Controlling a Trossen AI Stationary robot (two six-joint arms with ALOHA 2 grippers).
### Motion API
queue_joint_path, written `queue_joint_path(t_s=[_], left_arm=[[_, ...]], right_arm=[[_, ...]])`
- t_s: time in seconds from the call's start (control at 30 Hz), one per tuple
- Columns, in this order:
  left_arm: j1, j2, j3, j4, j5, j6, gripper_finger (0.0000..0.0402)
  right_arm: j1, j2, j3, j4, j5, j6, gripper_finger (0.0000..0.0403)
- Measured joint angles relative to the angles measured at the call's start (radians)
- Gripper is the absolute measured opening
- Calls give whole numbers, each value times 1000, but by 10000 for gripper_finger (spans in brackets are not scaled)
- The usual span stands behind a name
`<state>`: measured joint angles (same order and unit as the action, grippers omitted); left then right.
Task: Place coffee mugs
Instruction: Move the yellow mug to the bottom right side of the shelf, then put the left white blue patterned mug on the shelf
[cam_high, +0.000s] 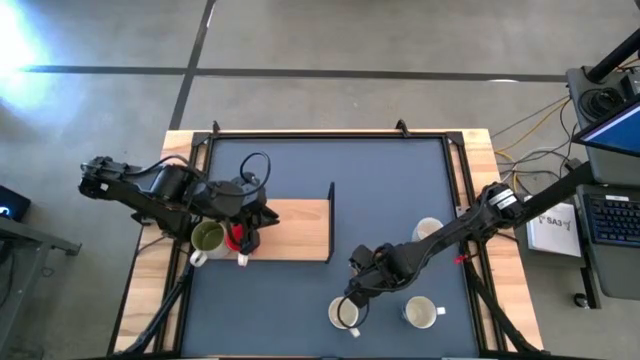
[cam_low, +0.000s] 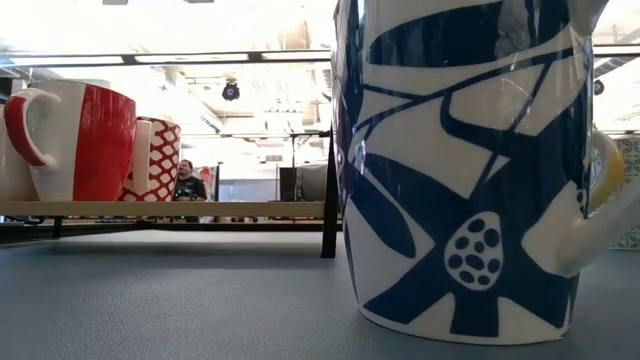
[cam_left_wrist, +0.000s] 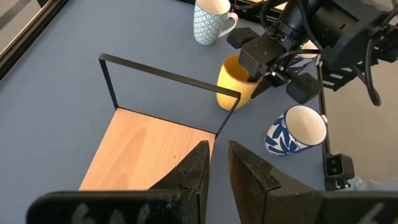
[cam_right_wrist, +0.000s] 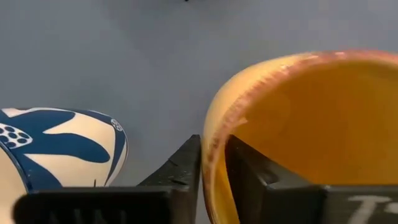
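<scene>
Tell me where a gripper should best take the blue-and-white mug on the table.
Pinch its rim wall from straight above, one finger inside, one outside: the blue-and-white mug stands upright, mouth open. Probably choose the rim side away from the yellow mug, which stands close by in the right gripper.

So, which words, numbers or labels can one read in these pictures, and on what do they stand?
"SA3": on the white box at the right of the high view; the smaller print below it is too blurred to read.
"T": a white letter, cut off by the picture's edge, on the right gripper, whose jaws hold the yellow mug by its rim.
Nothing else is readable.
</scene>
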<state>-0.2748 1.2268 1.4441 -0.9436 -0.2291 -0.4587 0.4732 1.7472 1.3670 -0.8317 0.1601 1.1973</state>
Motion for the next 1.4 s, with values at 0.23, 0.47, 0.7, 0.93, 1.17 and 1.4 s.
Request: queue_joint_path(t_s=[0.23,0.47,0.7,0.93,1.17,1.4], left_arm=[[0,0,0,0,0,-11,41],[0,0,0,1,1,-20,41],[0,10,0,33,0,-33,41],[0,47,0,46,-59,-35,41],[1,86,0,81,-159,-83,41],[13,122,0,189,-290,-100,41]], right_arm=[[0,-28,26,0,-4,-37,103],[2,-93,83,-12,0,-203,102],[0,-200,82,-150,145,-403,89],[-17,-384,-41,-119,233,-559,91],[-52,-686,-332,88,260,-590,90],[-115,-966,-629,458,260,-707,88]])
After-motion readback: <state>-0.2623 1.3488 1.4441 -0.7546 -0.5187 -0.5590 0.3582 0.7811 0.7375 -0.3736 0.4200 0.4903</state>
